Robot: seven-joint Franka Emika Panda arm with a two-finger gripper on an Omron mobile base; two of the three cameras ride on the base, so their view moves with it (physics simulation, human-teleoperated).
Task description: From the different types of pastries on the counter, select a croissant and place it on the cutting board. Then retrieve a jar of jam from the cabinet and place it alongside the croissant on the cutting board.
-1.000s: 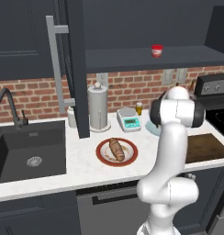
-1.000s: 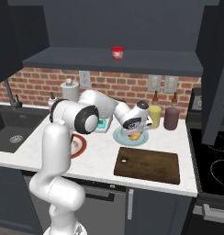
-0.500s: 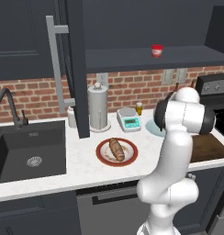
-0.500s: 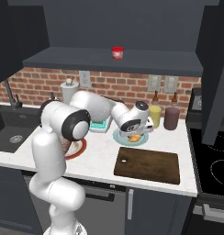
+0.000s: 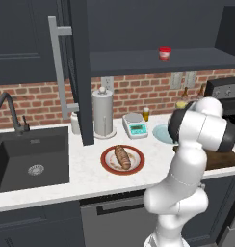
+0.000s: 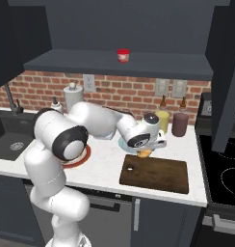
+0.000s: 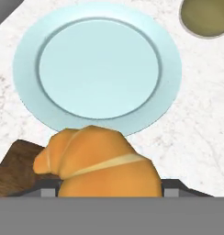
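The golden-orange croissant [image 7: 104,163] is clamped in my gripper [image 7: 109,187], which is shut on it. In the right base view the croissant [image 6: 145,153] hangs under the gripper [image 6: 147,148], just above the far left edge of the dark brown cutting board [image 6: 160,174]. A corner of the board [image 7: 13,172] shows beneath the croissant in the hand view. The small red jar of jam [image 5: 164,53] [image 6: 123,55] stands on the shelf of the cabinet, whose door [image 5: 78,72] hangs open. On the counter [image 5: 90,176], the brown loaf [image 5: 123,157] lies on a red-rimmed plate.
A pale blue plate [image 7: 98,69] lies bare just beyond the croissant. A yellow bottle [image 6: 163,121] and a maroon bottle [image 6: 179,124] stand at the wall behind the board. A scale [image 5: 135,126], a paper towel roll [image 5: 102,113] and the sink [image 5: 28,159] lie to the left.
My gripper has carried the croissant off the blue plate, forward to the board's far left edge. The upper arm has swung right.
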